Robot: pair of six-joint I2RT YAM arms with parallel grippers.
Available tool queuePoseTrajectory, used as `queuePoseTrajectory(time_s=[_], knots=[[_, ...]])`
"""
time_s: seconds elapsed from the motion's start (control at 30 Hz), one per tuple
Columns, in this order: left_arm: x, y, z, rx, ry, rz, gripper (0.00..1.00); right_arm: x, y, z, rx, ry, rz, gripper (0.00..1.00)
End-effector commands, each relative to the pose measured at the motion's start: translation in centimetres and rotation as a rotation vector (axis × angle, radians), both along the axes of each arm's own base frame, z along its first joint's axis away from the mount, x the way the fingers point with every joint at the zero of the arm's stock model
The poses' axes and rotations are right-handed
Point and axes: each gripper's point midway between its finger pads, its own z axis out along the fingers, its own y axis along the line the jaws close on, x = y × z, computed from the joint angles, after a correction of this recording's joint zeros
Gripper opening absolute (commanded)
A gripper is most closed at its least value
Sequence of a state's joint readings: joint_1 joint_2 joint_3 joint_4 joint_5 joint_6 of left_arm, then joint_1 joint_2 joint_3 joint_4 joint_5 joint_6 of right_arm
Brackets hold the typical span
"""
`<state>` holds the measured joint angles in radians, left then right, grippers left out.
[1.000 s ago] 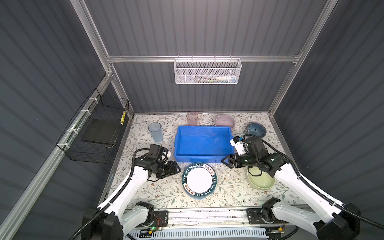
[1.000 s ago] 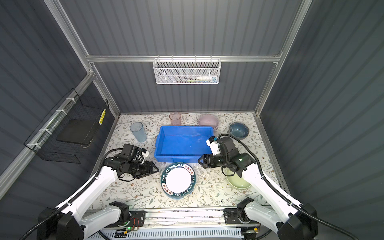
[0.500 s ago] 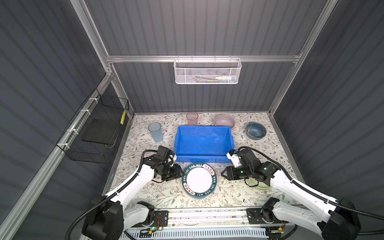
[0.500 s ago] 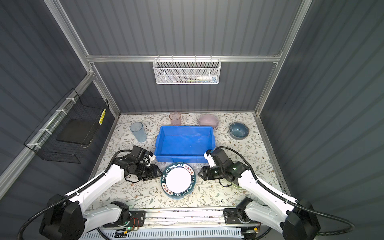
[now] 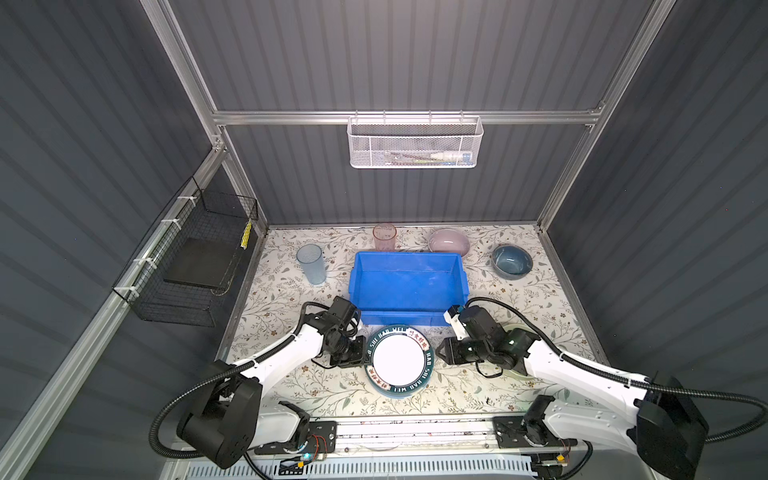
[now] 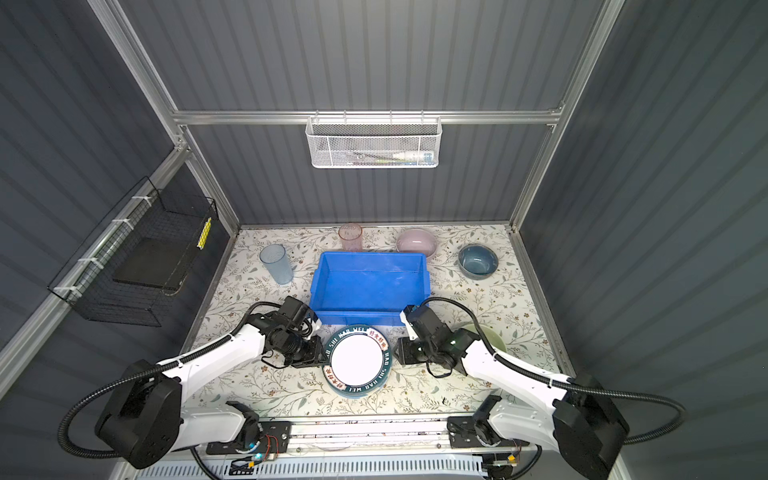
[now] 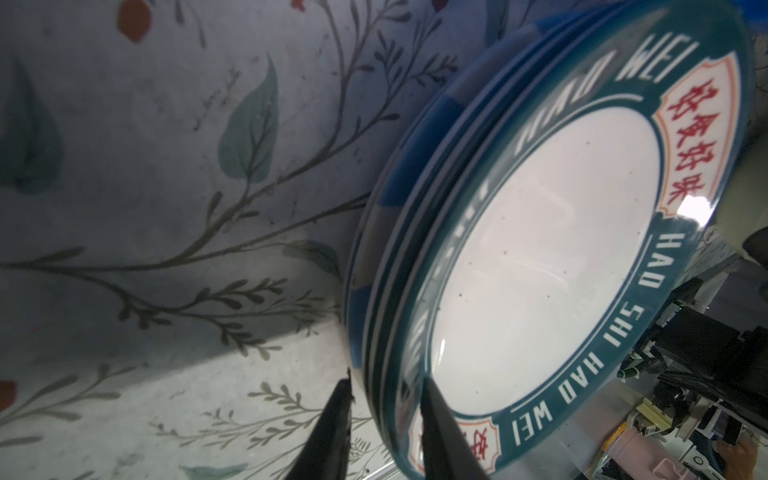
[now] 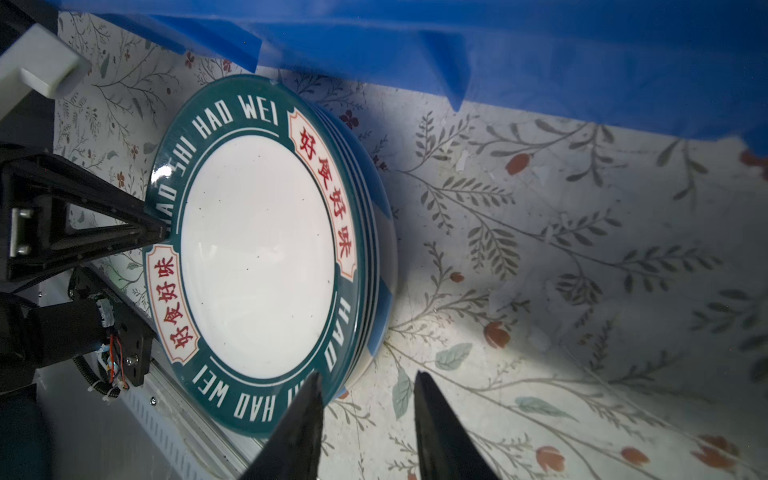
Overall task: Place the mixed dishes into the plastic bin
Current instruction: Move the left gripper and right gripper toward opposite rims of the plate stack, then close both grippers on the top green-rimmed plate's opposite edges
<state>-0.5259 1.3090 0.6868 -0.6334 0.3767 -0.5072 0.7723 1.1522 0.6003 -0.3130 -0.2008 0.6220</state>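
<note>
Blue plastic makes the plastic bin [image 5: 407, 318], which stands in the middle of the tabletop [image 5: 286, 303]. Just in front of it, at the middle of the near edge, we see the stack of plates [image 5: 400, 360] lying flat. The green-lettered plate [image 7: 540, 257] is on top and the blue-white striped plate [image 7: 388, 183] is at the bottom.

The left gripper [image 7: 386, 380] is at the left rim of the stack. One finger lies on the lettered rim and the other is low beside the bottom plate, so the rim is between the jaws. We cannot tell if they press it.

The right gripper [image 8: 369, 376] is at the right rim. Its jaws are partly apart: one finger is over the top plate, the other stands beside the stack with a clear gap. It holds nothing.

The blue tumbler [image 5: 311, 264] stands toward the far left corner. The pink tumbler [image 5: 384, 237] and the lilac bowl [image 5: 449, 242] are at the far edge behind the bin, and the dark blue bowl [image 5: 512, 260] is toward the far right corner. The pale green bowl [image 6: 494, 338] is near the right edge, partly under the right arm.
</note>
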Motion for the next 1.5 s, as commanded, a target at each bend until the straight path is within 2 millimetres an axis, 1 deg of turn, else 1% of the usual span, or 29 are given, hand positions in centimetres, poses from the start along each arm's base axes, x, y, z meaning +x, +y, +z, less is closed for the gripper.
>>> queuePoseTrajectory(time_s=[0.0,0.07,0.27,0.4,0.43,0.77,0.9,1.1,1.33,1.47], knots=[[-0.4,0.3,-0.6,0.029,0.011,-0.004,0.26,0.5,0.8,-0.2,0.007,-0.010,-0.034,0.34],[-0.4,0.3,-0.7,0.036,0.015,-0.002,0.24,0.4,1.2,-0.6,-0.002,-0.002,-0.034,0.33],[-0.4,0.5,-0.9,0.051,0.017,0.004,0.20,0.3,2.0,-1.6,-0.011,0.023,-0.039,0.28],[-0.4,0.4,-0.7,0.044,0.008,0.009,0.20,0.1,2.3,-1.6,0.000,0.027,-0.035,0.27],[-0.1,0.9,-0.9,0.071,-0.009,0.018,0.20,0.1,2.3,-1.6,0.000,0.028,-0.033,0.27],[0.0,0.8,-1.3,0.072,-0.007,0.034,0.19,-0.1,3.2,-1.3,0.062,0.040,-0.027,0.25],[0.1,0.8,-1.3,0.070,-0.014,0.041,0.17,-0.3,3.4,-1.3,0.075,0.048,-0.024,0.25],[-0.1,0.8,-1.7,0.070,-0.004,0.038,0.14,-0.6,4.3,-0.9,0.152,0.060,-0.010,0.25],[-0.4,0.9,-2.3,0.069,0.005,0.047,0.12,-0.9,4.4,-1.7,0.172,0.098,-0.027,0.24],[-0.5,1.0,-2.4,0.074,0.006,0.048,0.11,-0.8,4.6,-1.8,0.180,0.102,-0.033,0.24]])
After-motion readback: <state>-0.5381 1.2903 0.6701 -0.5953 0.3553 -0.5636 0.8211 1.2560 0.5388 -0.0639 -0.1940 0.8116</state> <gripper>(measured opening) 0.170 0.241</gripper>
